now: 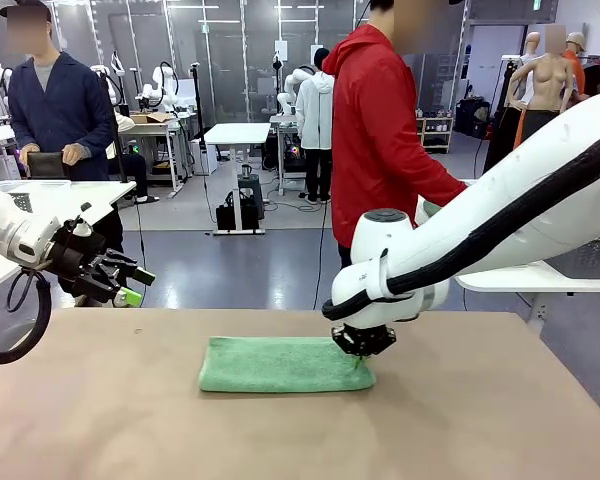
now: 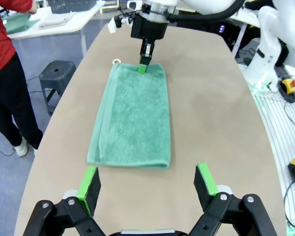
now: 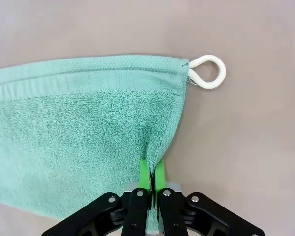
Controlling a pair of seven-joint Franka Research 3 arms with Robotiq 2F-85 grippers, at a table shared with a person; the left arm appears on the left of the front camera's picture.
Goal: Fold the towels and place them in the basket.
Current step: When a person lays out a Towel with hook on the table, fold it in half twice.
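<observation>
The mint green towel (image 1: 280,365) lies flat in the middle of the table (image 1: 100,410), as a long folded rectangle whose long side runs from 9 to 3 o'clock in the front view. At its 3 o'clock end the right gripper (image 1: 358,355) stands over it, pointing down. Its jaws are pressed together on a small ridge of cloth at the short edge. In the right wrist view the two green pads (image 3: 144,173) meet with the terry pinched between them. It seems that only the upper layer is caught, but the fold hides this. A white loop (image 3: 209,72) sticks out from the towel's corner, at 1 o'clock from the pinch, and lies on the table. The left gripper (image 1: 120,283) hangs in the air at 9 o'clock of the front view, apart from the towel, with its jaws spread wide and nothing between them. A person (image 1: 380,130) in a red hooded top stands behind the table at 12 o'clock.
</observation>
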